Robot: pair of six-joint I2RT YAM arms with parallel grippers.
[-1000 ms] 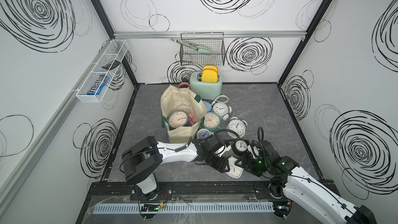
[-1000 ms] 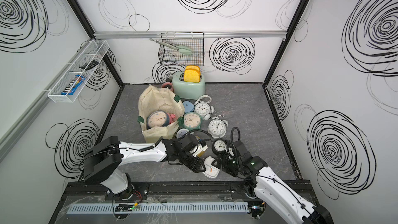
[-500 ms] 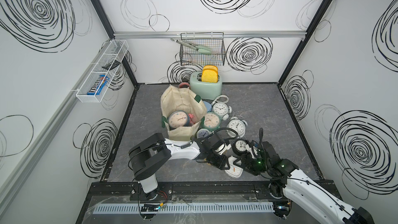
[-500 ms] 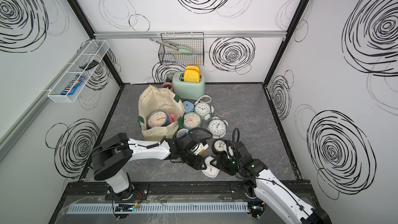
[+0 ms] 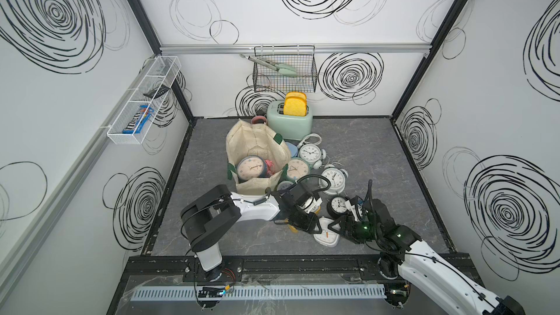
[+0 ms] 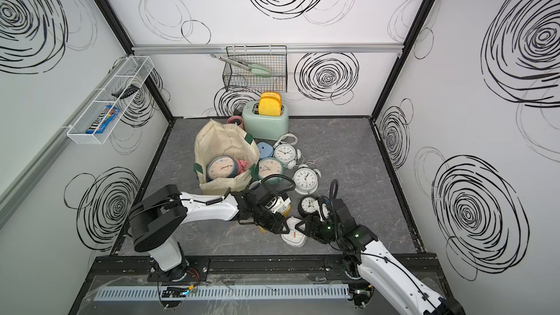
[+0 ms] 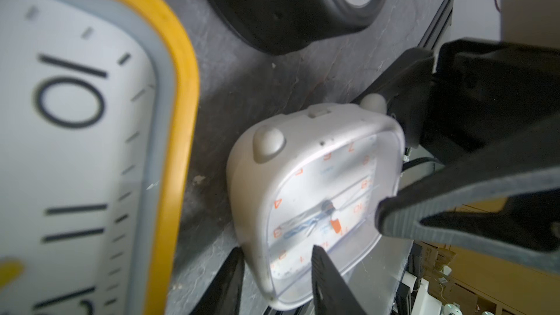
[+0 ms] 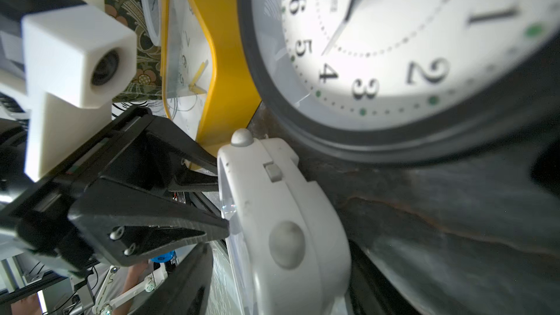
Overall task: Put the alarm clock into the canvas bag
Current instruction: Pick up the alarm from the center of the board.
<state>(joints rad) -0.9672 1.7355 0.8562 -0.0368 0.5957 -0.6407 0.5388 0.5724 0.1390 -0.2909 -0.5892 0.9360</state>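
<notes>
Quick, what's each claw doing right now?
Left gripper: closed on a corner of the white clock, it seems.
Right gripper: open, jaws astride that clock's other side, not gripping.

White arm shells (image 5: 257,210), black joints (image 5: 209,222), looped black cable (image 5: 315,177), black wedge-fingered left hand (image 8: 222,201).

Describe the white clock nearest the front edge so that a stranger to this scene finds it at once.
Start at the canvas bag and come toward the front edge, past the black round clock. The white clock sits there, where the left gripper and right gripper meet. Only it has a white squarish case and orange numerals.
</notes>
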